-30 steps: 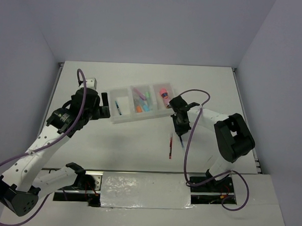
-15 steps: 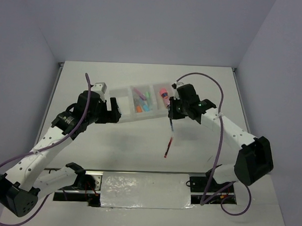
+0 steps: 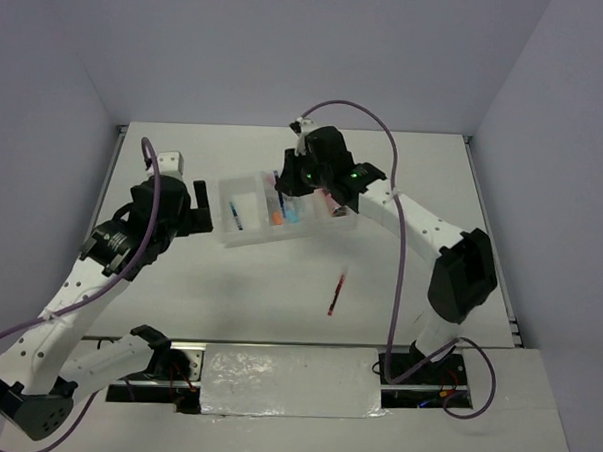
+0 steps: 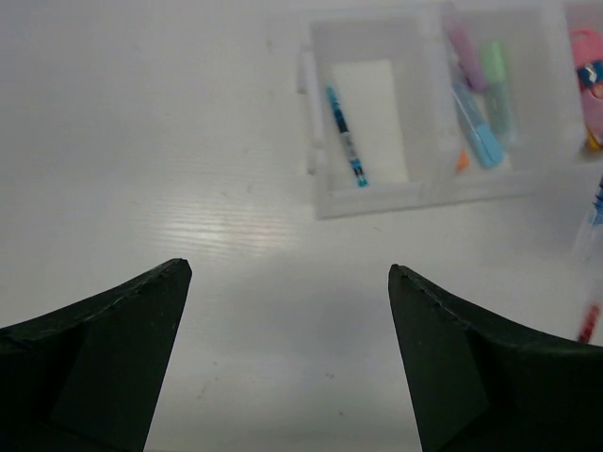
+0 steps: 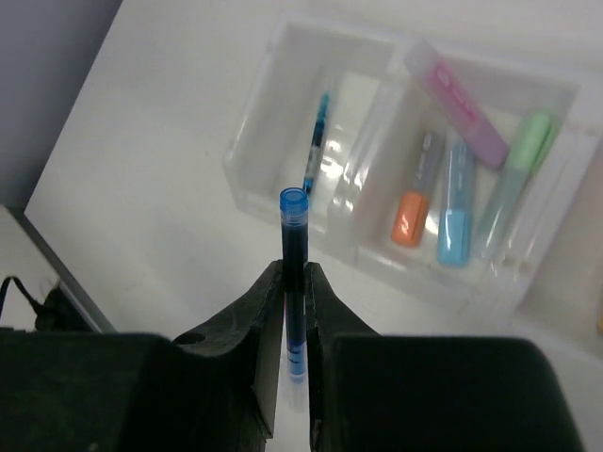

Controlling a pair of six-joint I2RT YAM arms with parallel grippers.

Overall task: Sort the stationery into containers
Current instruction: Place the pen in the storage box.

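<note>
You have one tray [image 3: 271, 237] with three compartments in a row, set toward the far edge of the desk [image 3: 268, 295], about mid-width. The left compartment has one blue pen [image 4: 345, 137], its long axis running roughly from near edge to far edge. The middle compartment has four markers: one purple [image 5: 462, 99], one green [image 5: 533, 134], one light-blue [image 5: 454, 224] and one orange [image 5: 412, 217]. They lie side by side, mostly near to far, with the purple one slanted across. The right compartment shows one pink-orange cylinder [image 4: 586, 80], partly cut off.

One red pen [image 3: 336, 294] lies loose mid-desk, on the near side of the tray, its far end leaning a little right.

Your right tool [image 5: 294, 275] is clamped narrowly on one dark blue pen [image 5: 294, 235]. This pen runs along the fingers with its capped end poking out past them, above the tray around the middle compartment. Your left tool [image 4: 287, 271] is spread wide and holds nothing, over bare desk left of the tray.
</note>
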